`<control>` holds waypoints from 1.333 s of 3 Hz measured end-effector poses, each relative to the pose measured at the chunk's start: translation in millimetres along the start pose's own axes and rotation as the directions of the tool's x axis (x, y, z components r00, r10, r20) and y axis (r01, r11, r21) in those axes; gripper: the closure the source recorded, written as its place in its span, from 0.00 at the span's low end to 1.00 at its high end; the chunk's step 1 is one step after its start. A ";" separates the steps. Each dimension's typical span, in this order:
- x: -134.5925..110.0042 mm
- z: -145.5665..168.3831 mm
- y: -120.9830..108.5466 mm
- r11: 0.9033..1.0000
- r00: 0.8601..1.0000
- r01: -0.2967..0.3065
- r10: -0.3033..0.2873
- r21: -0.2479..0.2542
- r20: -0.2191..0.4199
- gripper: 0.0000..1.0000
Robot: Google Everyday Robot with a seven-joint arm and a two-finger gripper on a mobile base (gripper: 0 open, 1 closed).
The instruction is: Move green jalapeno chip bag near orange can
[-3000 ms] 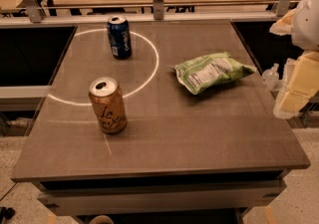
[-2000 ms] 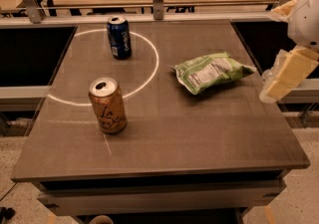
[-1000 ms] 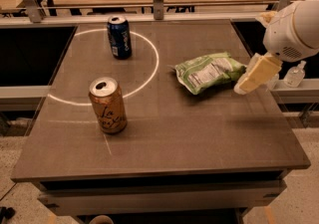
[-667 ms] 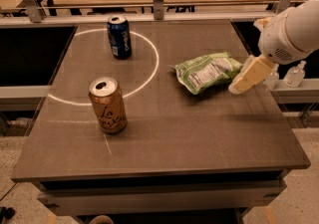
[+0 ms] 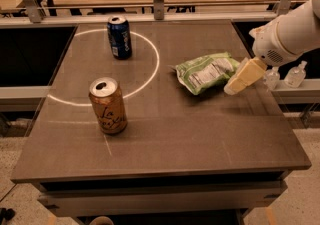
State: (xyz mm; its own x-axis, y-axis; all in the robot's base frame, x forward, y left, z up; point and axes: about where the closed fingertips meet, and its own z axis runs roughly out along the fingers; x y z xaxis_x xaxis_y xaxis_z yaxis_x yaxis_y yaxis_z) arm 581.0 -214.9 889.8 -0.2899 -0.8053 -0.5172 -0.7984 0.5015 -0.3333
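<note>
The green jalapeno chip bag (image 5: pixel 206 71) lies flat on the right half of the dark table, its white nutrition panel facing up. The orange can (image 5: pixel 107 106) stands upright at the front left, just outside the white circle line. My gripper (image 5: pixel 235 85) comes in from the right on a white arm and hovers just past the bag's right end, close to it. It holds nothing that I can see.
A dark blue can (image 5: pixel 119 37) stands upright at the back of the table (image 5: pixel 200 139), inside the white circle. Two small clear bottles (image 5: pixel 297 74) stand off the right edge. A rail and a wooden desk with clutter lie behind.
My arm has swung in from the right edge toward the bag, and the gripper has dropped lower and closer to the bag's right end. The bag and both cans have not moved.
</note>
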 end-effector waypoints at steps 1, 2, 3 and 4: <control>2.4 5.2 1.6 1.000 1.000 0.003 -0.003 -0.013 -0.016 0.00; 10.5 19.7 0.9 1.000 0.999 -0.025 0.024 -0.019 -0.035 0.00; 13.1 28.8 0.1 0.999 0.998 -0.042 0.041 -0.026 -0.045 0.00; 9.1 39.3 1.1 0.998 0.999 -0.042 0.040 -0.050 -0.037 0.00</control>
State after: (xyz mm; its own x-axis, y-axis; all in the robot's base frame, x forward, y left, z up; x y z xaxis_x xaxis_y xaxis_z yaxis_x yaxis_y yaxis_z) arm 598.3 -209.2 853.8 -0.3408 -0.7955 -0.5010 -0.8109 0.5184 -0.2716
